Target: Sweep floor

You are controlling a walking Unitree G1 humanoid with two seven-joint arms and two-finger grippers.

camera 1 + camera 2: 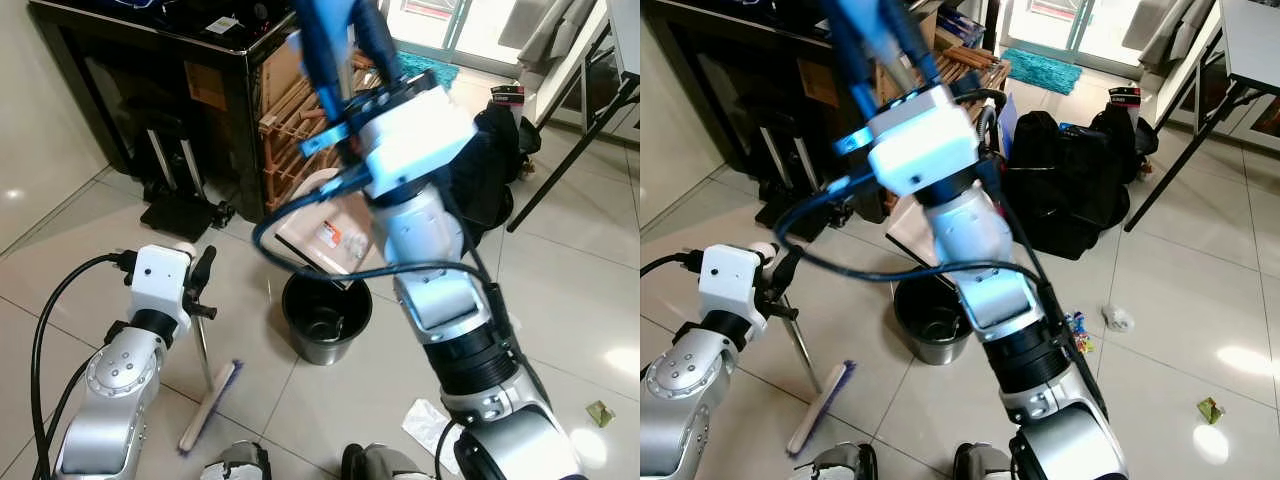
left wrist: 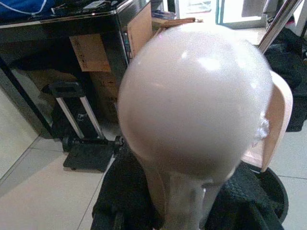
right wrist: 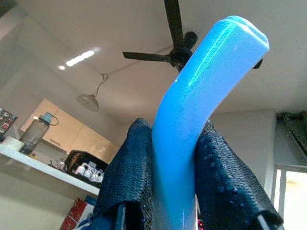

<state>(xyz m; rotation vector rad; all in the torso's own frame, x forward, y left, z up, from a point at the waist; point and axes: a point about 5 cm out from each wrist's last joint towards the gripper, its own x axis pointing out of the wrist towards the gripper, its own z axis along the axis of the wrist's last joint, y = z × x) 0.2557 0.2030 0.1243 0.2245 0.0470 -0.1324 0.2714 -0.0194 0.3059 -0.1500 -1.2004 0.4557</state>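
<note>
Now both tools are in hand, left gripper (image 1: 203,285) pinching the broom (image 1: 208,405) whose head rests on the tiles, right gripper (image 3: 165,179) clamping the blue handle (image 3: 196,110), so next the broom must reach the scraps (image 1: 1118,318).

Blue handle (image 3: 201,110) clamped between jaws, ceiling fan (image 3: 180,50)

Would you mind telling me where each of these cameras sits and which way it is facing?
Left eye: head, looking down at the bin; both arms show.
Right eye: beside it, same scene; shares the brush and bin.
Left wrist: on the left arm, along the left gripper shut on the brush's pale knob; shares the bin.
Right wrist: on the right arm, facing the ceiling fan; the right gripper clamps a blue handle.
</note>
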